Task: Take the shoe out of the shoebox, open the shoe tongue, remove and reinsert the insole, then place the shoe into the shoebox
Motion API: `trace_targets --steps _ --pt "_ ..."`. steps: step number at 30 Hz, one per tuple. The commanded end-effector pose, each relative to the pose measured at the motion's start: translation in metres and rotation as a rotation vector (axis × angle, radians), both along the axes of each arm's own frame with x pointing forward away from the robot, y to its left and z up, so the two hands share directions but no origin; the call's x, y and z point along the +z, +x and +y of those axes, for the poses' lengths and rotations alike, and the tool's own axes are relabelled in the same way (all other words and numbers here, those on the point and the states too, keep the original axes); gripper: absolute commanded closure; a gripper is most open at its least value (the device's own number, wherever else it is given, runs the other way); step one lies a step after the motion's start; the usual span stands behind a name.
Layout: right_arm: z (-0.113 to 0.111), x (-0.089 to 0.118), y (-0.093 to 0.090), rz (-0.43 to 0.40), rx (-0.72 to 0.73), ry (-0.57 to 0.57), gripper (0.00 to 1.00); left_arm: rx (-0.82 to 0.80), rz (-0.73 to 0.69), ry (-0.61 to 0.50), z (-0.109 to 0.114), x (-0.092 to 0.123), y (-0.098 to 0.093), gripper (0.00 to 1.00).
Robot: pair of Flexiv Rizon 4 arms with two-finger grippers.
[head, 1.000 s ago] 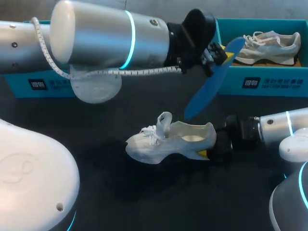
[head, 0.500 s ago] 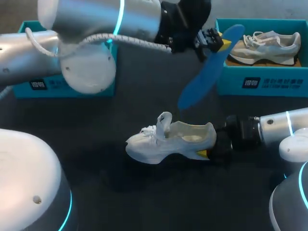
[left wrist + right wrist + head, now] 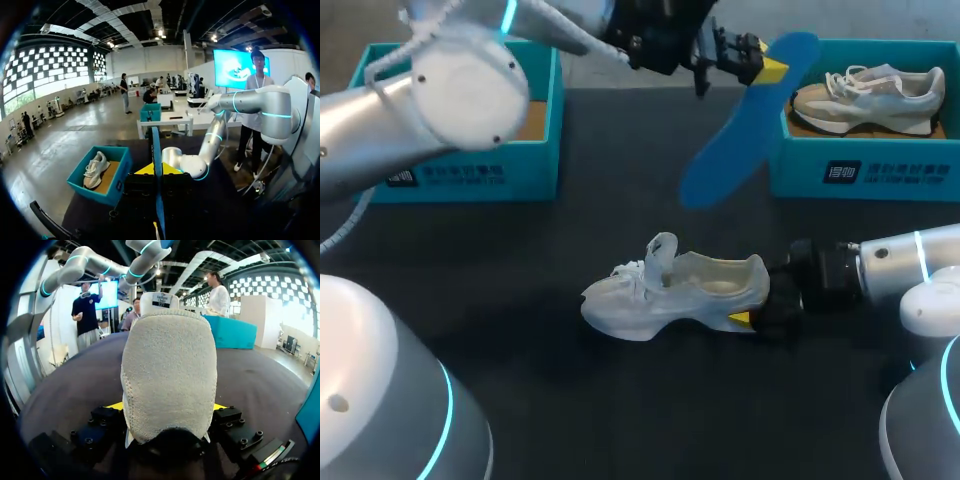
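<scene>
Left gripper (image 3: 752, 62) lifts higher, pinching blue insole (image 3: 740, 125) by its end | right gripper (image 3: 745, 318) clamps white shoe (image 3: 670, 290) heel on counter (image 3: 620, 400) | risk: dangling insole twists, misses opening on reinsertion

Hanging insole (image 3: 740, 128) bars rear; shoe (image 3: 670, 295) bars middle.

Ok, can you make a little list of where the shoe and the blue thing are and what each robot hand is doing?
white shoe: on the table, tongue sticking up
blue insole: out of the shoe, up in the air
left gripper: shut on one end of the blue insole
right gripper: shut on the white shoe's heel
right shoebox: holds another shoe
left shoebox: open, partly behind the left arm
</scene>
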State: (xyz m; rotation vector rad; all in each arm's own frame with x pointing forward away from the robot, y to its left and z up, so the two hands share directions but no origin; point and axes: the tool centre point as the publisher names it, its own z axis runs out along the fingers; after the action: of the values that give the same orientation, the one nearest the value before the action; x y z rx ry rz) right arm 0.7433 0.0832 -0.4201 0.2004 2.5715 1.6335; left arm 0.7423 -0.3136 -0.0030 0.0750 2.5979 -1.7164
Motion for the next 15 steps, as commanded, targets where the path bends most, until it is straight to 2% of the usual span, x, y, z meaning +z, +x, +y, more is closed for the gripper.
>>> trace_targets --steps 1,9,15 --pt "0.001 0.001 0.000 0.000 -0.001 -0.005 1.00 -0.142 0.045 0.000 0.011 0.005 -0.001 1.00" --pt "0.001 0.001 0.000 0.000 -0.001 -0.005 1.00 -0.157 0.028 -0.024 0.018 0.018 -0.004 1.00" --pt "0.001 0.001 0.000 0.000 -0.001 -0.005 1.00 -0.172 0.013 -0.093 0.028 0.027 -0.007 1.00"
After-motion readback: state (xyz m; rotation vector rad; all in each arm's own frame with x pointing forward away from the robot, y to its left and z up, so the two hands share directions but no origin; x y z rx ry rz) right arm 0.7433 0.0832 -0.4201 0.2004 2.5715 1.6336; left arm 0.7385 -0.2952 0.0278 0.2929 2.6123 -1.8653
